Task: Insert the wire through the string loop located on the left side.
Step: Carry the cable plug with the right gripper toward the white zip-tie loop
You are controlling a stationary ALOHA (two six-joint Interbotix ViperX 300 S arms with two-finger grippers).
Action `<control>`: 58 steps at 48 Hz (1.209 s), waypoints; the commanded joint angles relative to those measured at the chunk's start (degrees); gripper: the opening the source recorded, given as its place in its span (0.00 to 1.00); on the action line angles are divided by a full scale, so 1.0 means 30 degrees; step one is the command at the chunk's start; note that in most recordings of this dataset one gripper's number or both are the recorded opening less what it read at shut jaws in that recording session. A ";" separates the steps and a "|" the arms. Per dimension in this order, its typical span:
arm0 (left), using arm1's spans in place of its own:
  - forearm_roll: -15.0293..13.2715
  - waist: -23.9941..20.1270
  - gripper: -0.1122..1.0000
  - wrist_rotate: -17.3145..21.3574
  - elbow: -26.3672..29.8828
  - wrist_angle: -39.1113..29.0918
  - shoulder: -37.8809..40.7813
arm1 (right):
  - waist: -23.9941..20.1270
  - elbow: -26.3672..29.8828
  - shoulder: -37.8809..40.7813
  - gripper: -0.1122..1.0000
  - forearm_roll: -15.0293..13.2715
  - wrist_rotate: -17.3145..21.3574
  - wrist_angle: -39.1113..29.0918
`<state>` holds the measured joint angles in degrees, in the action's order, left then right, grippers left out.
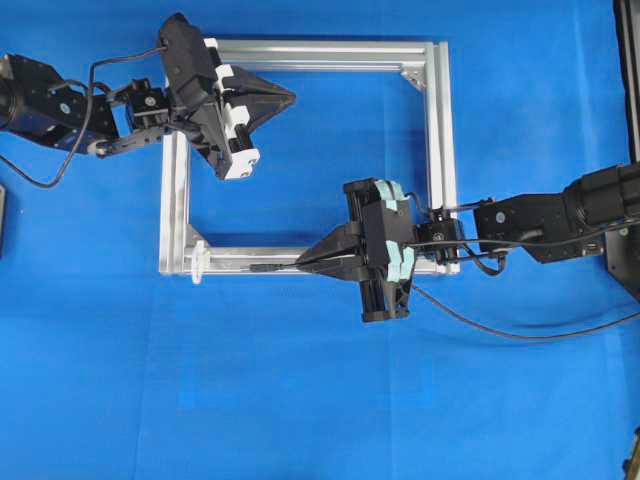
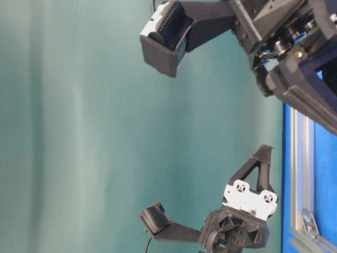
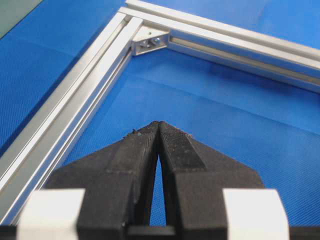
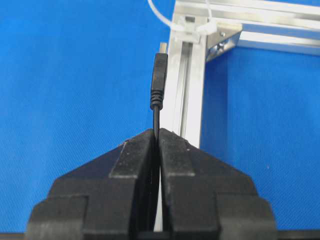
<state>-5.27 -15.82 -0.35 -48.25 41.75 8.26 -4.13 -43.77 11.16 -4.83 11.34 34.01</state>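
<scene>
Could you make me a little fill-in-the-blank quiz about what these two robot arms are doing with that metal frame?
1. The right tool is shut on the ____, whose plug sticks out ahead of it.
2. The left tool is shut and holds ____.
3. The plug points toward the string loop and has ____ entered it.
4. The square aluminium frame lies on a ____ cloth.

Missing words: wire; nothing; not yet; blue
</scene>
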 commanded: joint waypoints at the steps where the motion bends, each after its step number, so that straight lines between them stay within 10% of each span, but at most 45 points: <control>1: 0.0059 0.0000 0.10 -0.0029 0.0146 0.0117 -0.0586 | -0.0029 0.0586 -0.0381 0.10 0.0059 -0.0029 0.0176; 58: 0.0029 0.0000 0.10 -0.0029 0.0146 0.0088 -0.0615 | -0.0059 0.3516 0.1582 0.10 0.0059 -0.0029 -0.0967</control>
<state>-5.27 -15.82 -0.35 -48.25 41.75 8.26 -4.31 -34.28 16.70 -4.75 11.16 30.94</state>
